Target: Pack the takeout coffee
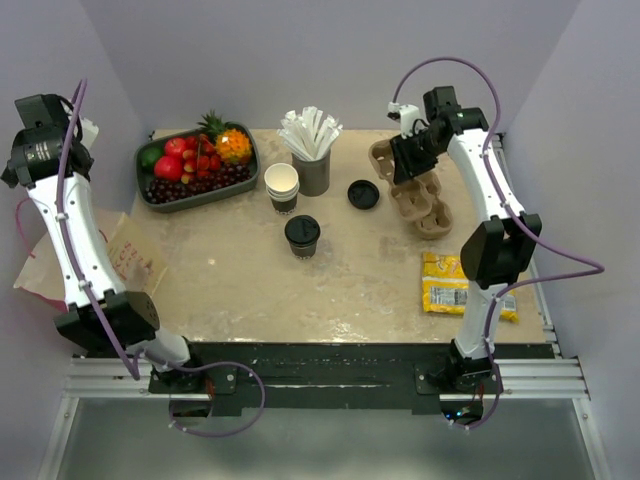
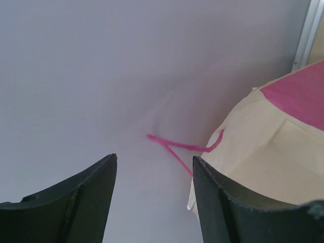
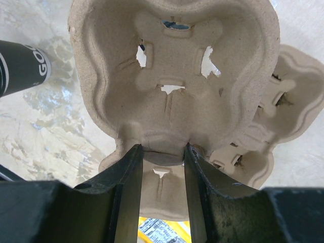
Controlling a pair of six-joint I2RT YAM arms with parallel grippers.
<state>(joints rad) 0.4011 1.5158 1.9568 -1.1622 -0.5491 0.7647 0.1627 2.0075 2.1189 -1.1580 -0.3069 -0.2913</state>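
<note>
The takeout coffee, a dark-brown cup with a black lid, stands upright mid-table, apart from both grippers. At the back right my right gripper is shut on the centre ridge of a pulp cup carrier, its fingertips pinching the ridge from both sides. More carriers lie under it. My left gripper is open and holds nothing. It is raised at the far left and faces the wall, with the paper bag and its pink handle just to its right.
Behind the coffee stand a stack of white-rimmed cups, a grey straw holder and a loose black lid. A fruit tray sits back left, a yellow packet front right. A dark cup side shows in the right wrist view.
</note>
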